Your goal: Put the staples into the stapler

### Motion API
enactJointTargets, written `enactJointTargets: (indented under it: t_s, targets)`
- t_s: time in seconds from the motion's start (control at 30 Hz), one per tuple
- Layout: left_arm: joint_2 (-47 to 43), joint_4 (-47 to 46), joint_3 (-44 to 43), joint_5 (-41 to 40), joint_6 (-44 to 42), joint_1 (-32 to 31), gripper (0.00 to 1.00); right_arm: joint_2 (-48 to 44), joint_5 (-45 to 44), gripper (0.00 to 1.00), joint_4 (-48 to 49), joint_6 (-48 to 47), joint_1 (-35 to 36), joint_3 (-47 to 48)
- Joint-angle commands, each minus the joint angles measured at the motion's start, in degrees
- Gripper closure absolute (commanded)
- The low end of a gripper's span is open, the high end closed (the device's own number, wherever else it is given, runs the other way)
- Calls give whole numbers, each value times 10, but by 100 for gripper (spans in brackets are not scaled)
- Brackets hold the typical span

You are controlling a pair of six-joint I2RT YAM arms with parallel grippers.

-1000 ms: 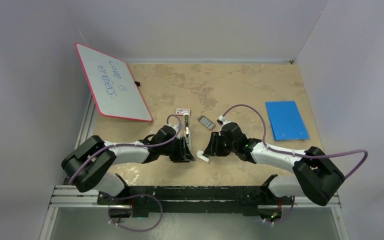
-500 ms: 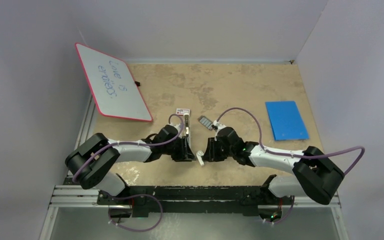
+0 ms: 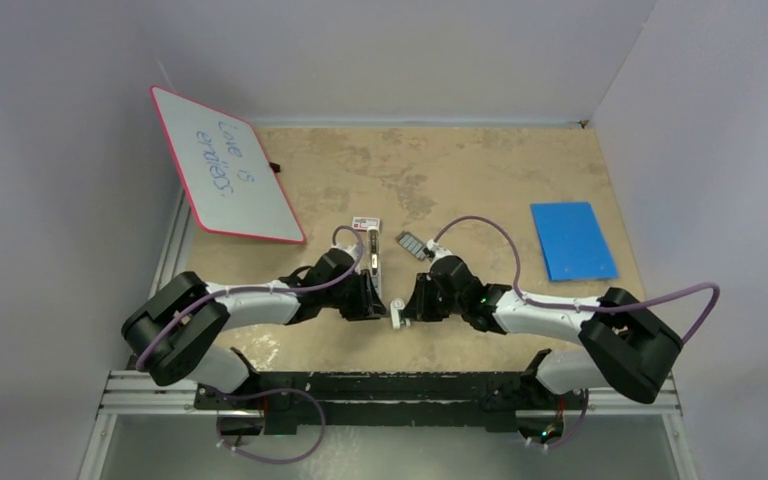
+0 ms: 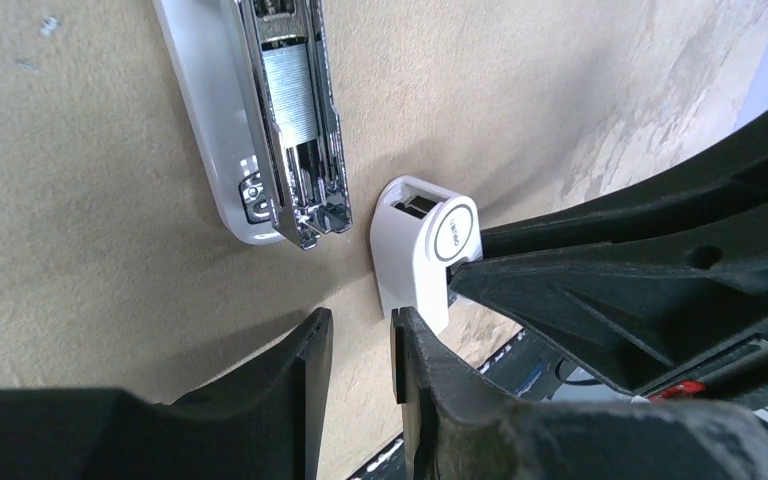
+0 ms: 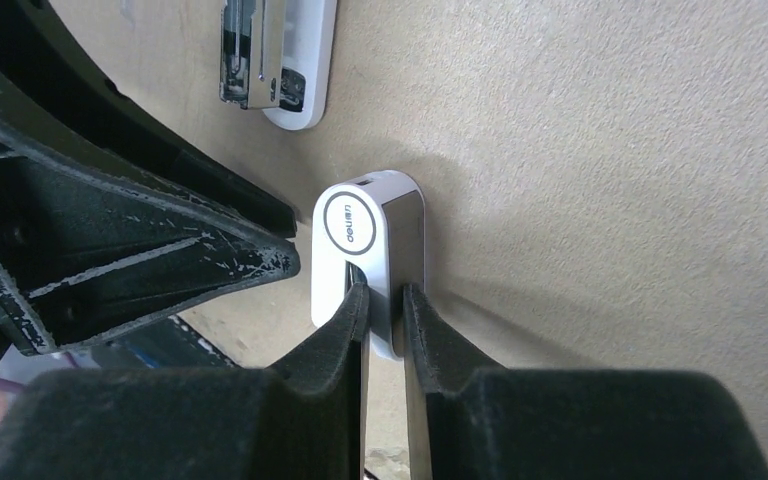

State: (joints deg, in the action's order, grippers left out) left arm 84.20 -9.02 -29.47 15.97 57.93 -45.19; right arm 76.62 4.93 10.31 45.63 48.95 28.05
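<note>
On the table (image 3: 480, 170), both arms reach in toward the middle, their grippers almost nose to nose. Your left gripper (image 4: 358, 330) holds nothing. Its fingers are parted by a slim gap, low over the bare surface just short of the stapler's near end. Your right gripper (image 5: 385, 300) is pinched on a white piece (image 5: 365, 235) with a round logo, just beside that end but apart from it.

The stapler (image 4: 260, 120) lies flat with its metal channel open upward. There is something ribbed in the channel, and it is a strip of staples.

The other staples (image 3: 412, 245) are not in play yet — the small dark block lies near the stapler's far end, to its right.

I'd set the white piece down clear of the channel without nudging the stapler, and let the left gripper steady the white base. Then pinch the block across its long sides, level and lined up with the channel — a tilt would likely jam it.
</note>
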Motion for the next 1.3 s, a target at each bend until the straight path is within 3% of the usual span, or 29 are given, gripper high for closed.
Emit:
enactJointTargets:
  t_s: [0.0,0.33,0.53,0.63,0.77,1.0,1.1,1.27]
  targets:
    - [-38,6,-6,-33,-4,-3,72,5,19,90,39,60,-4,-29]
    - [-53,14,-7,-39,-3,-4,68,37,105,92,213,140,-59,-121]
    - [-46,4,-14,-24,-13,-4,59,89,136,87,303,174,-87,-157]
    - [-31,-3,-21,-2,-19,-3,57,116,138,91,323,175,-102,-161]
    - [-17,-23,-22,23,-22,-3,54,127,127,90,323,173,-114,-168]
    - [-3,-55,-23,49,-25,-3,51,98,116,66,298,158,-115,-168]
    - [-12,-40,-23,27,-22,-3,51,49,96,59,250,149,-116,-162]
    - [-21,-26,-24,6,-22,-3,53,-44,40,56,126,136,-116,-145]
